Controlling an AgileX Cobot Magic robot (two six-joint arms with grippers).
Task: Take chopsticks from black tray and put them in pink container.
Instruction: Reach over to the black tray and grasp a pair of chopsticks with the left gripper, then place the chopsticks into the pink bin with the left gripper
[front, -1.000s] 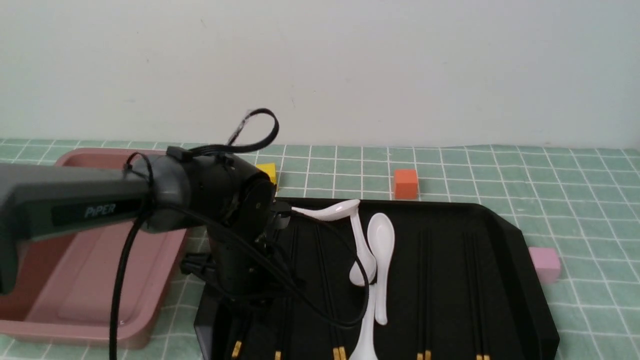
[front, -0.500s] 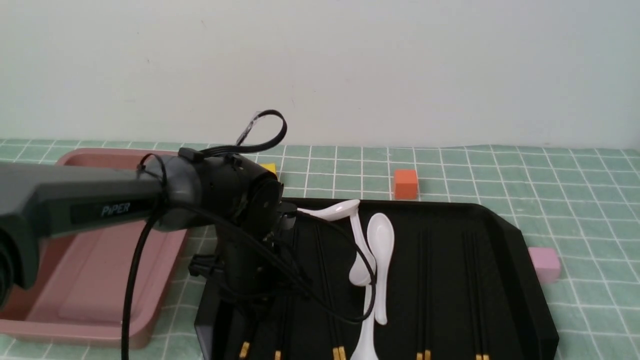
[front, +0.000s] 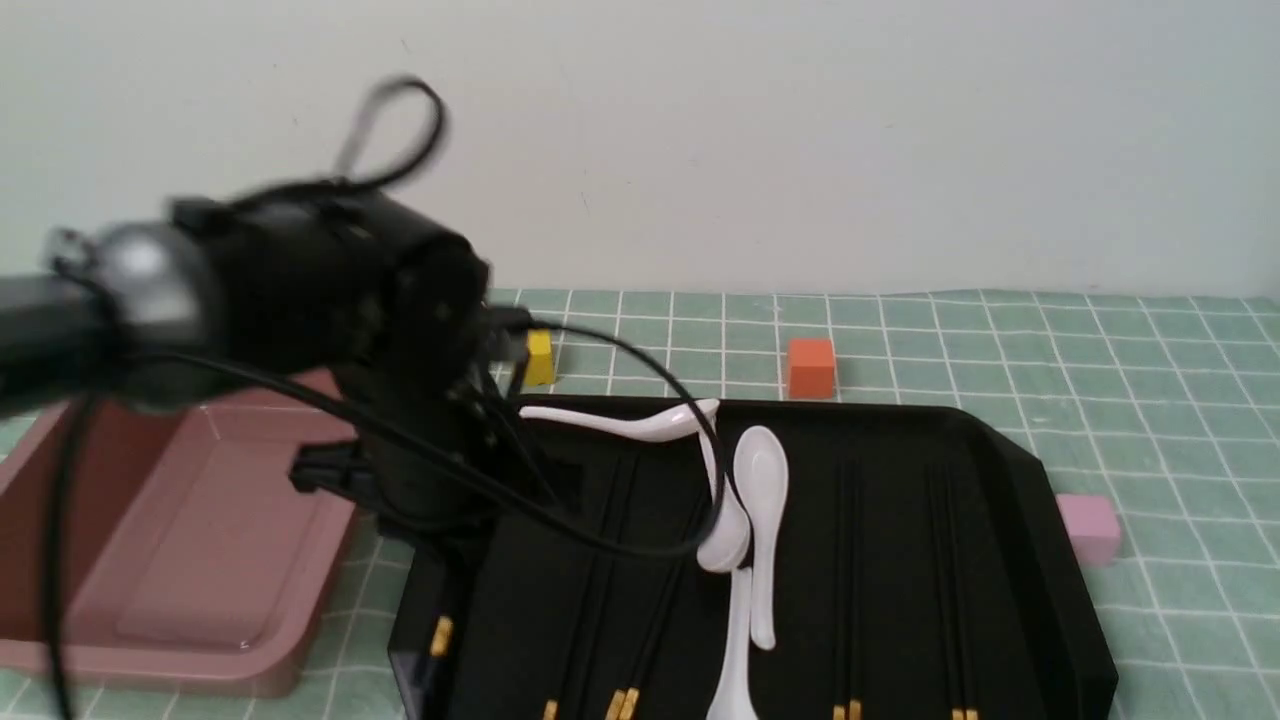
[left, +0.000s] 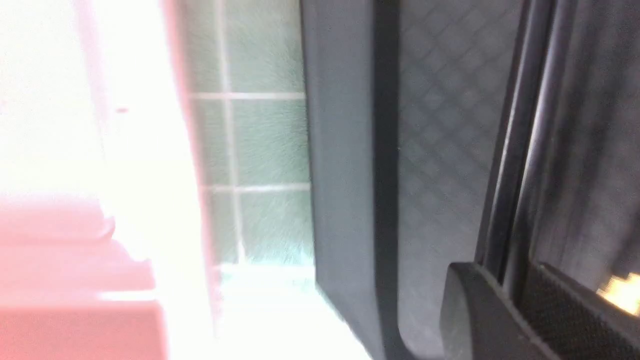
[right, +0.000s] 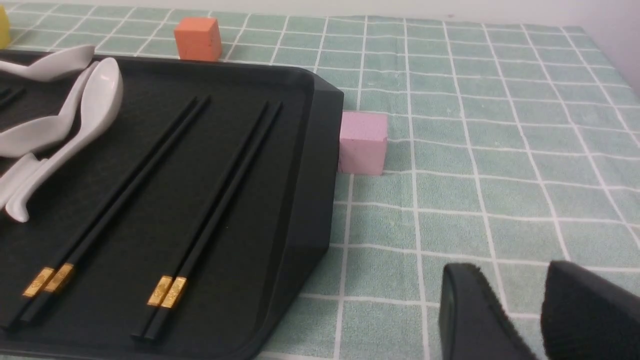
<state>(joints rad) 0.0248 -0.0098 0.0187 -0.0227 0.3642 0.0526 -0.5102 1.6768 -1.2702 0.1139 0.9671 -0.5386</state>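
The black tray (front: 1000, 450) fills the middle right of the front view, and the pink container (front: 180, 520) stands to its left. My left wrist (front: 300, 280) hangs blurred above the tray's left edge and hides its own fingers there. In the left wrist view the left gripper (left: 515, 272) is shut on thin black chopsticks (left: 520, 150), above the tray's rim (left: 345, 150). A gold end (front: 441, 635) shows below the wrist. More chopsticks (front: 848, 560) lie on the tray. My right gripper (right: 512, 280) is open, over the cloth beside the tray (right: 310, 165).
White soup spoons (front: 760, 500) lie in the tray's middle. A yellow cube (front: 538, 357) and an orange cube (front: 811, 366) stand behind the tray. A small pale pink cube (front: 1088, 527) touches its right rim. A green checked cloth covers the table.
My left arm has risen and swung left toward the pink container, carrying chopsticks. Their gold end moved up and left, and the loose sticks in the tray's left part now lie slanted.
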